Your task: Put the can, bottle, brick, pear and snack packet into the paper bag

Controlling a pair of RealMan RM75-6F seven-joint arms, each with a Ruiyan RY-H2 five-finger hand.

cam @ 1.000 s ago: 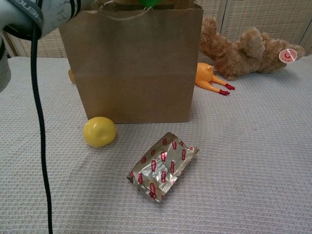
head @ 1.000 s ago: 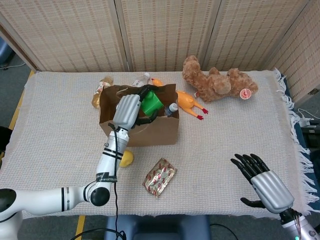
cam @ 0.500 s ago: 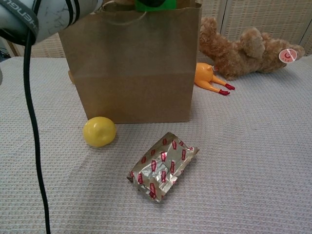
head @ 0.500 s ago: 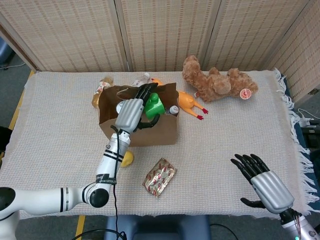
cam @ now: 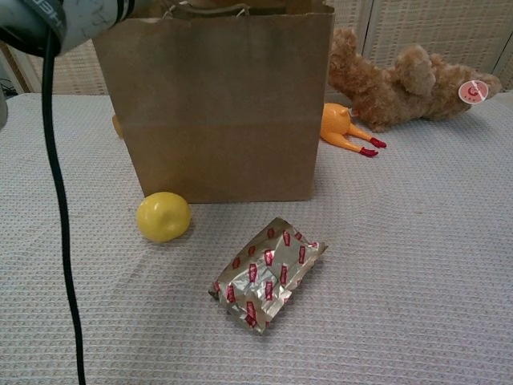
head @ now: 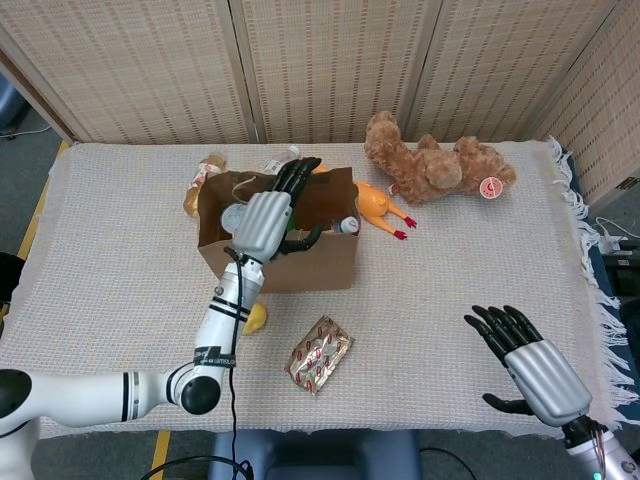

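Brown paper bag point(head: 300, 262) stands upright in the head view; left hand point(head: 262, 220) hovers over its mouth, fingers spread, released. Pear point(head: 254, 318) lies at the hand's 6 o'clock, snack packet point(head: 319, 354) at 5 o'clock. Right hand point(head: 530, 368): spread, empty. Chest view: pear point(cam: 163, 216) sits at the packet's 10 o'clock.

My left hand point(head: 268, 215) covers much of the paper bag's point(head: 300, 255) mouth, hiding what's inside; my forearm overlaps the pear point(head: 254, 318); the frame edge crops my right hand's point(head: 535, 372) wrist.
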